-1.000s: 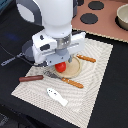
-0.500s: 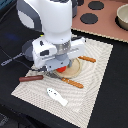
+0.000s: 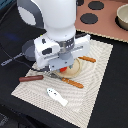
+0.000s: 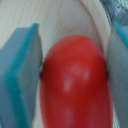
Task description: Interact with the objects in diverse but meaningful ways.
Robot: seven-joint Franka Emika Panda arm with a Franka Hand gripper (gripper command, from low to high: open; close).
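the red tomato (image 4: 75, 85) looks like smooth, glossy plastic with a soft sheen. the fingers (image 4: 21, 70) beside it carry matt teal pads, rubbery or foam-like. in the exterior view, the mat (image 3: 97, 85) at centre looks like ribbed woven cloth, and the arm's white shell (image 3: 55, 20) is smooth, shiny plastic.

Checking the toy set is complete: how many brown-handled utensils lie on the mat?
2. One brown-handled utensil behind the plate in the exterior view, one in front of it. The arm may hide others.
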